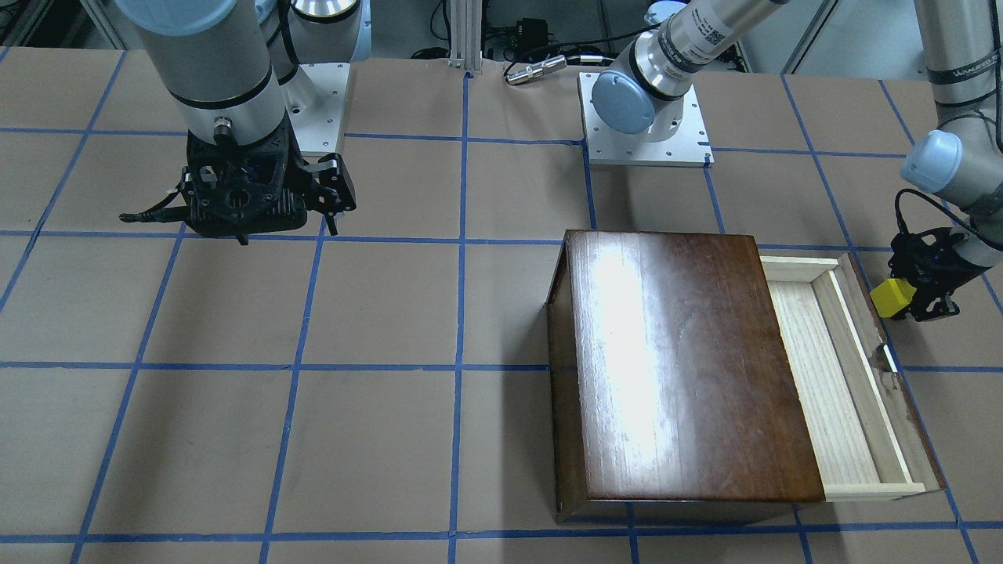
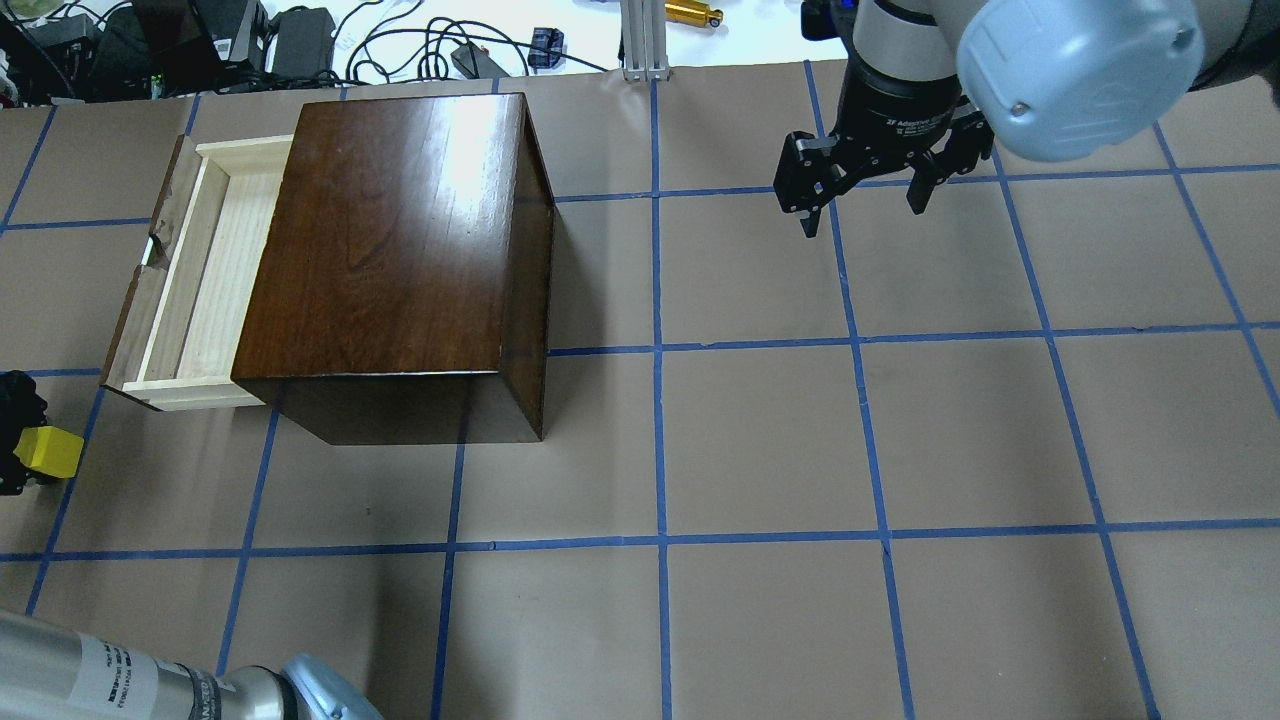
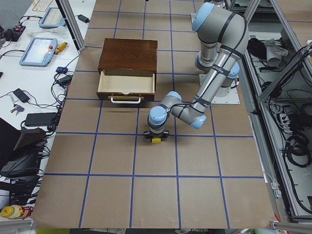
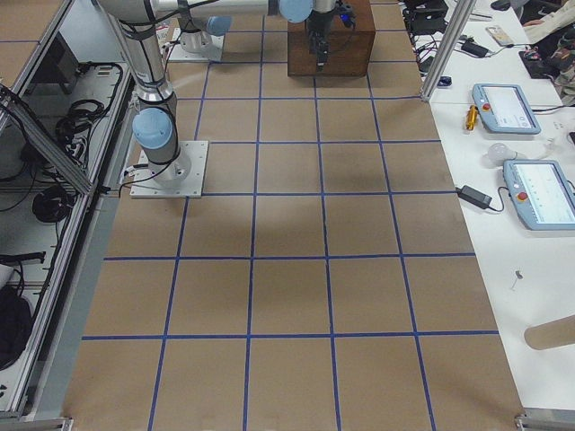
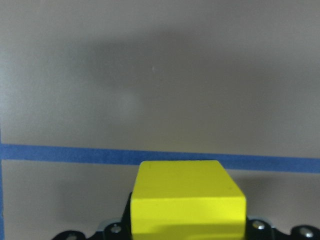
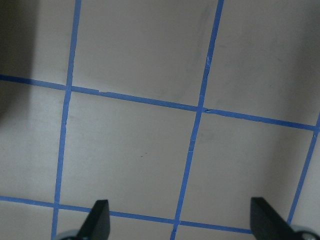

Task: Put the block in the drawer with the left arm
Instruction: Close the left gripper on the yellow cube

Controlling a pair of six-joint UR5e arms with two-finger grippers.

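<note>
left arm (image 3: 210,90) reaches low over the counter (image 2: 760,430), left end effector (image 2: 20,448) gripping the block (image 2: 47,452) | block near the open drawer (image 2: 225,270) front corner, outside it | left wrist view alone: tape line (image 5: 60,152) beyond block | right end effector (image 2: 862,212) open, well apart

Brown table (image 2: 760,440) gridded with blue tape (image 2: 658,349); past its far edge, black cables (image 2: 400,42) and a gold cylinder (image 2: 693,14); teach pendant (image 4: 508,108) on side bench (image 4: 539,269)
</note>
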